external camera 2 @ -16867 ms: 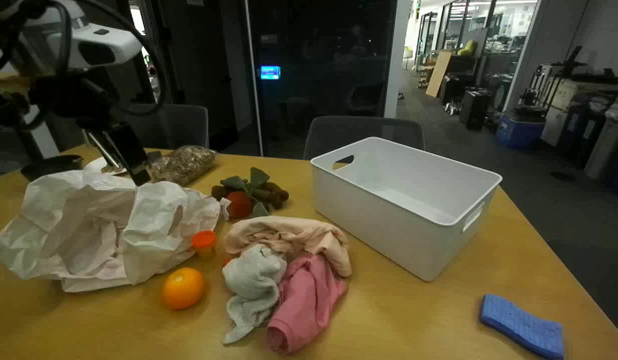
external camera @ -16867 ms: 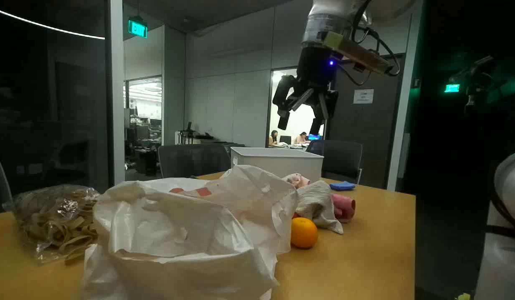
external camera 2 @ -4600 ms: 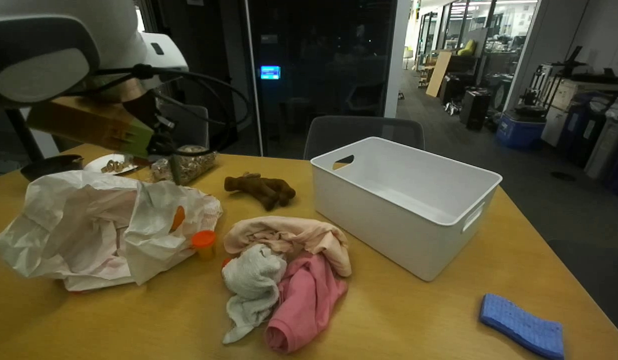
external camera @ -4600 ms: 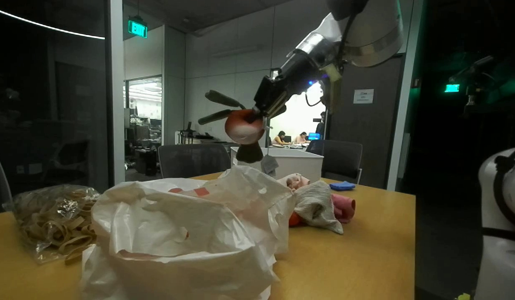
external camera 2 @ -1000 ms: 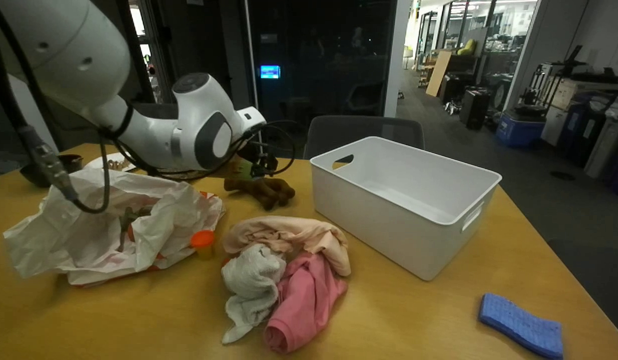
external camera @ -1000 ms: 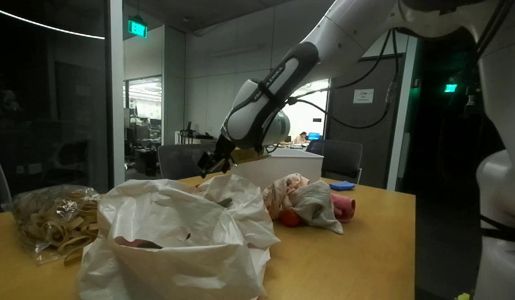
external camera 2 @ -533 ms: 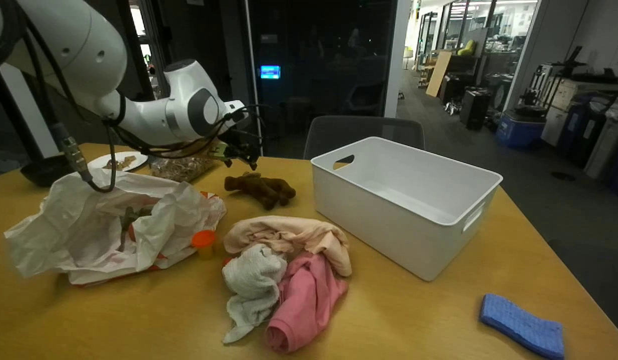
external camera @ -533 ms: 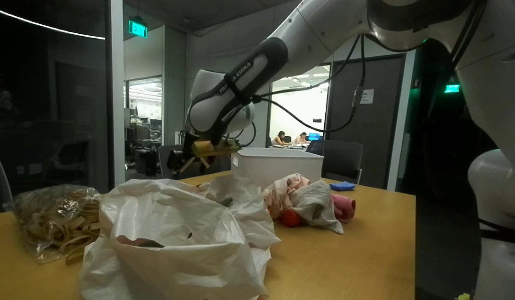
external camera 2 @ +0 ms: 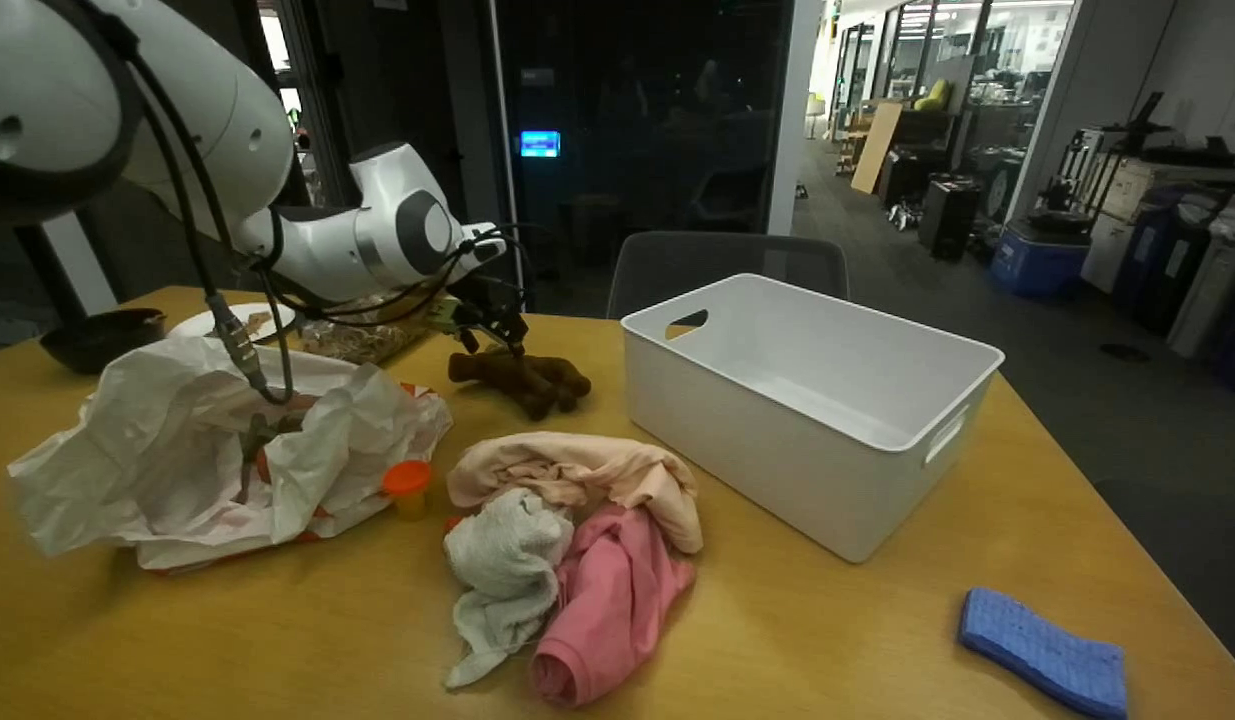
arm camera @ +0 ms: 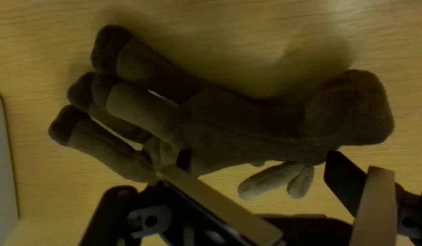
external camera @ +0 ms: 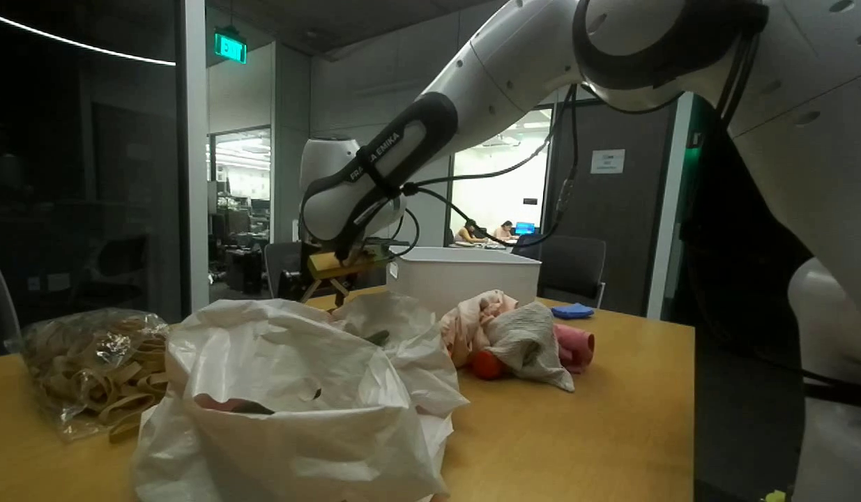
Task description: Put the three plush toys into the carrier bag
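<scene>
Wrist view suggests the step in hand is grasping the brown plush toy (presumably 1 of the 3); the next move calls for lowering, pinching its torso and lifting toward the carrier bag, left of frame in an exterior view. The toy lies across mid-frame on the worktop; the jaws, spread and gripping nothing, occupy the lower half, tips overlapping its side, contact unclear.

The plush toy was brown, with darker leg ends and paler tan appendages. The carrier bag was white with red-orange markings. The end effector was predominantly black. The table displayed yellow-brown wood grain. The storage bin was white, the pad blue. One cloth was peach, another cloth pink, a third cloth off-white. The container lid was orange-red.
</scene>
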`<state>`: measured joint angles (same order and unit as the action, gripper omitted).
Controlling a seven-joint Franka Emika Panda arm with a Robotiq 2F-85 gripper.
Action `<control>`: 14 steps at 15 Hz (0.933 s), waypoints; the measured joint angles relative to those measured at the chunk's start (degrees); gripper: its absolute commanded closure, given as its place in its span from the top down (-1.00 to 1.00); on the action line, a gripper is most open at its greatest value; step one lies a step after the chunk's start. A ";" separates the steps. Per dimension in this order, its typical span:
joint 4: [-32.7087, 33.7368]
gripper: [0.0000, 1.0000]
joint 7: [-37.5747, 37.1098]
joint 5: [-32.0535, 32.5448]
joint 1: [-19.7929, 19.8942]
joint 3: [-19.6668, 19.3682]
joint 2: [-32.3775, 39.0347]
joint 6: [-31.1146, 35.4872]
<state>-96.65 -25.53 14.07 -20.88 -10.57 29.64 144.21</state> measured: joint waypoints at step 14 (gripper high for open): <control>5.57 -0.45 -2.59 -0.40 5.28 1.52 3.29 -4.41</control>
<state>-91.07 -28.12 13.68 -15.59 -9.05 32.93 139.80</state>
